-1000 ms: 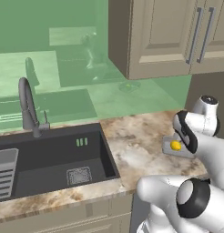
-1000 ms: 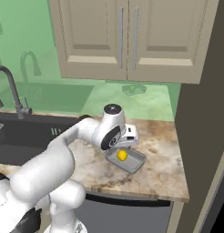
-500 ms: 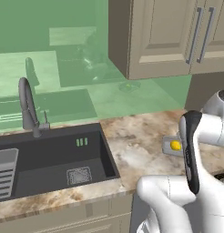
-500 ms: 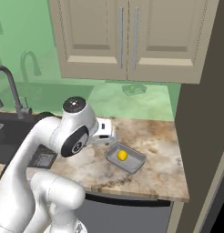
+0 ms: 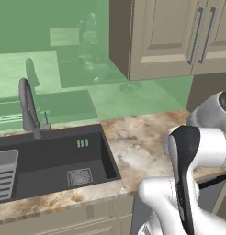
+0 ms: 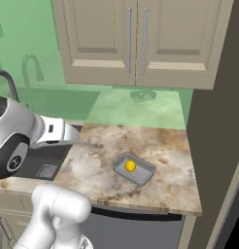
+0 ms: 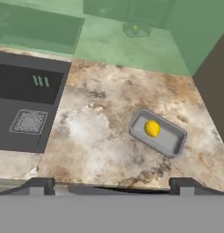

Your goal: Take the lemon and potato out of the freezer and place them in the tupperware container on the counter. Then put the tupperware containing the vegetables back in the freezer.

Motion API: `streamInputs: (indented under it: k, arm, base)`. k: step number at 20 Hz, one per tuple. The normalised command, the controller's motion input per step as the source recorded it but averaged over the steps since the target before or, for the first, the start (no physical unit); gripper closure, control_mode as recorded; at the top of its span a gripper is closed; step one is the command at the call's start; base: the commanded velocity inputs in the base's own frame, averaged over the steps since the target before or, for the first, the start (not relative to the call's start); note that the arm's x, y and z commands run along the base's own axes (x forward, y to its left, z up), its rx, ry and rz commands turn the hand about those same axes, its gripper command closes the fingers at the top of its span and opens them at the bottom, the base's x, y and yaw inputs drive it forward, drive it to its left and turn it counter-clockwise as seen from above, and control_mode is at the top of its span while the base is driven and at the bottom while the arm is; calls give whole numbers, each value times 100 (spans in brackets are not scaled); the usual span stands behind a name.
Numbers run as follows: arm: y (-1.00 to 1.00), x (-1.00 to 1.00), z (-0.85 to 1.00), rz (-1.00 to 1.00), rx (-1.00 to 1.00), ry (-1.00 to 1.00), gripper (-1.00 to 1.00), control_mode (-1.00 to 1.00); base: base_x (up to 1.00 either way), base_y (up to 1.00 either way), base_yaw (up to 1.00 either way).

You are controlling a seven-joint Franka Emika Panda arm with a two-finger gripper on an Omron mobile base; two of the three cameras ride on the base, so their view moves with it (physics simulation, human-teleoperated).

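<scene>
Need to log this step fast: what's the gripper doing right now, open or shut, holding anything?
Gripper: open, jaws wide apart and holding nothing; the lemon lies in the tupperware container.

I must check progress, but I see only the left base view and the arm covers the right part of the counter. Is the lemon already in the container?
Observer: Yes. In the right base view the lemon lies inside the tupperware container.
Operator: Is the potato there too?
Observer: No. In the hand view the lemon is alone in the container; I see no potato on the counter.
Operator: Is the gripper holding something?
Observer: No. In the hand view the gripper is open with nothing between its fingertips, and it is above the counter's front edge, apart from the container.
</scene>
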Motion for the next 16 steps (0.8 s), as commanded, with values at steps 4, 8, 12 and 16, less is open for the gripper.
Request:
streamInputs:
  k: [4,8,12,16]
  arm:
    - [15,-47,93,-7,19,-21,-100,-100]
    - [-20,-58,56,-4,31,-25,-100,-100]
    - [-28,-89,11,7,34,-34,-100,-100]
    - [0,-67,5,4,14,-29,-100,-100]
  base:
    - [0,0,0]
    - [0,0,0]
    - [0,0,0]
    - [0,0,0]
